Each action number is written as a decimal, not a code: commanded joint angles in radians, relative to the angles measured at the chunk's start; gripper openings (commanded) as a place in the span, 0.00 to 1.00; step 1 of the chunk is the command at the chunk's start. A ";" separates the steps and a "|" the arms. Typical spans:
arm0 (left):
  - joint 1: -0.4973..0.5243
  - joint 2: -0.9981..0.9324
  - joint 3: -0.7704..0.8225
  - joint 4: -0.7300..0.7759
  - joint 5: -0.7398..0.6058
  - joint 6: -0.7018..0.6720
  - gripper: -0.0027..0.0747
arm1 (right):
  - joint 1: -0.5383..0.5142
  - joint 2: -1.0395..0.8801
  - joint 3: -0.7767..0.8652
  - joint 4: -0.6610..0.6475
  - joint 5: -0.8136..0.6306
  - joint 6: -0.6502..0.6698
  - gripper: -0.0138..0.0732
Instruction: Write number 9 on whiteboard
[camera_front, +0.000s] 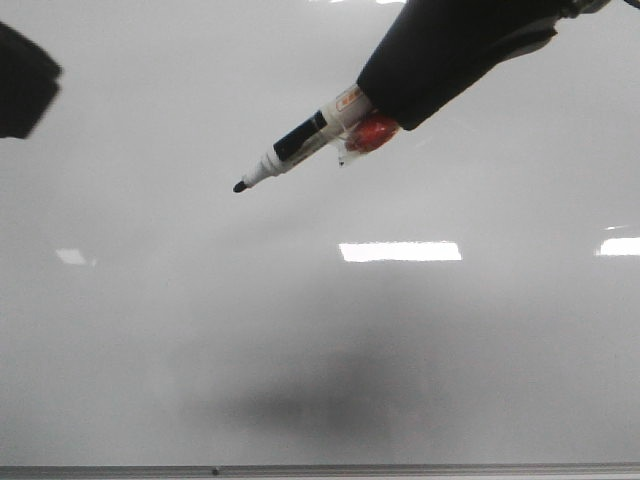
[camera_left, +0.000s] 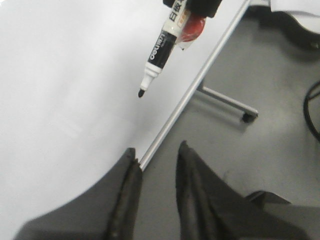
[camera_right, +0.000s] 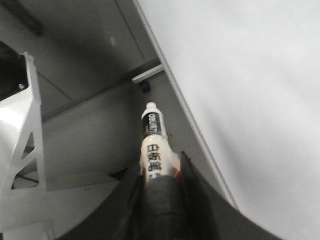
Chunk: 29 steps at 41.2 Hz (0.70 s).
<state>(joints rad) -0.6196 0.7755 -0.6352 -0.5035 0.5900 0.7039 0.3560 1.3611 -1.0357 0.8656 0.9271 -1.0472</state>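
Note:
The whiteboard (camera_front: 150, 330) is a glossy pale grey board that fills the front view, and no number 9 or other marker line shows on it. My right gripper (camera_front: 375, 110) reaches in from the top right, shut on a black-and-white marker (camera_front: 295, 145) with a red piece (camera_front: 375, 132) taped to it. The uncapped black tip points down-left and its shadow lies well apart on the board. The right wrist view shows the jaws (camera_right: 160, 162) closed round the marker (camera_right: 152, 135). My left gripper (camera_left: 156, 152) is open and empty over the board's edge strip (camera_left: 200, 80).
A thin metal edge strip (camera_front: 320, 468) runs along the near side of the board. Beyond the board's edge lie grey floor, a stand leg with a caster (camera_left: 245, 116), a dark cable (camera_left: 315, 110) and a white frame (camera_right: 25, 135).

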 joint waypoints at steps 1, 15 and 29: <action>0.027 -0.131 0.050 -0.064 -0.105 -0.012 0.04 | -0.007 -0.034 -0.012 0.064 -0.114 -0.013 0.09; 0.033 -0.317 0.121 -0.066 -0.132 -0.012 0.01 | -0.007 0.021 0.008 0.162 -0.481 0.083 0.09; 0.033 -0.317 0.121 -0.066 -0.130 -0.012 0.01 | -0.007 0.135 -0.071 0.216 -0.590 0.083 0.09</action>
<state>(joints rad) -0.5879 0.4565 -0.4879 -0.5402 0.5288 0.7030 0.3546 1.5127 -1.0547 1.0338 0.3862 -0.9638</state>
